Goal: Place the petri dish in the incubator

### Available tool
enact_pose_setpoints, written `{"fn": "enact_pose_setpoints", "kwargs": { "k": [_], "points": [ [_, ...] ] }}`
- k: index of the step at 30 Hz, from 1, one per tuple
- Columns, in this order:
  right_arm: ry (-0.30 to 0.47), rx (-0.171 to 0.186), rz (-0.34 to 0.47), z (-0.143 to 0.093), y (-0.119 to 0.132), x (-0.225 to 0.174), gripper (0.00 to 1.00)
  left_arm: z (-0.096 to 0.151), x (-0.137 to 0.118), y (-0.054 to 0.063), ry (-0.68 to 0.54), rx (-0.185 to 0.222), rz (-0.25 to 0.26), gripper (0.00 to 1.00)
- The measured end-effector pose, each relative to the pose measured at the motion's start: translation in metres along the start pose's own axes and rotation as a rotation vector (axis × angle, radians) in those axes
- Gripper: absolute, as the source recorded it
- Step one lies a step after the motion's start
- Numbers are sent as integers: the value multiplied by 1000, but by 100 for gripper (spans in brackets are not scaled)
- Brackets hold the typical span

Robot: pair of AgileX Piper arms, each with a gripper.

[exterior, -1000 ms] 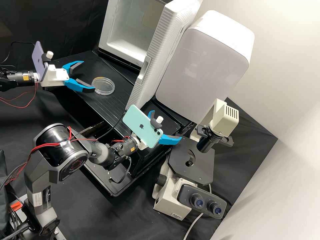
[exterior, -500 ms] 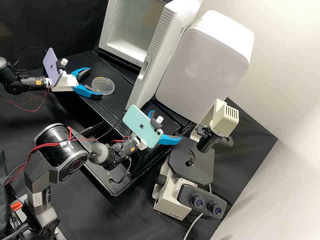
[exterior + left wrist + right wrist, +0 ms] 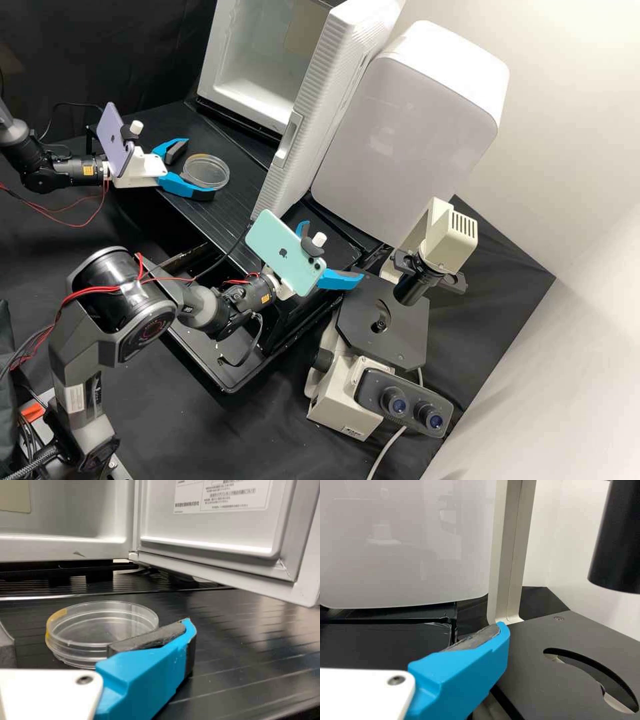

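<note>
The clear petri dish [image 3: 207, 171] lies flat on the black ribbed platform [image 3: 227, 213] in front of the white incubator [image 3: 257, 60], whose door [image 3: 320, 100] stands swung open. My left gripper [image 3: 194, 171] is open, low over the platform. Its two blue fingers [image 3: 190, 187] reach along either side of the dish's near half. In the left wrist view the dish [image 3: 100, 627] sits just past the blue finger [image 3: 150, 672], with the incubator's sill [image 3: 65, 547] behind it. My right gripper [image 3: 340, 267] is open and holds nothing beside the microscope stage [image 3: 580, 645].
A large white housing [image 3: 413, 120] stands right of the incubator door. The microscope [image 3: 380, 373] occupies the bench at the front right, with its dark condenser [image 3: 620, 535] above the stage. Red wires [image 3: 60, 207] trail from the left arm.
The left arm has moved right and down toward the dish, bringing its open fingers around it. The right arm and the dish have stayed where they were.
</note>
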Motion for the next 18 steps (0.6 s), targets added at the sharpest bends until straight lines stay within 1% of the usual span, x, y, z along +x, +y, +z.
{"fn": "enact_pose_setpoints", "kwargs": {
  "k": [3,5,9,12,15,16,17,18],
  "points": [
    [0,0,0,0,0,0,100,-1,0,1,-4,-25,1,100],
    [0,0,0,0,0,0,100,-1,0,1,-10,-34,0,100],
    [0,0,0,0,0,0,100,-1,1,0,-19,-63,4,100],
    [0,0,0,0,0,0,100,-2,2,0,-21,-72,12,100],
    [0,0,0,0,0,0,100,-1,2,0,-21,-71,14,100],
    [0,0,0,0,0,0,100,0,2,0,-16,-60,13,100],
    [0,0,0,0,0,0,100,1,3,-1,-5,-34,8,100],
    [0,0,0,0,0,0,100,2,3,-2,-2,-21,6,100]
  ]
}}
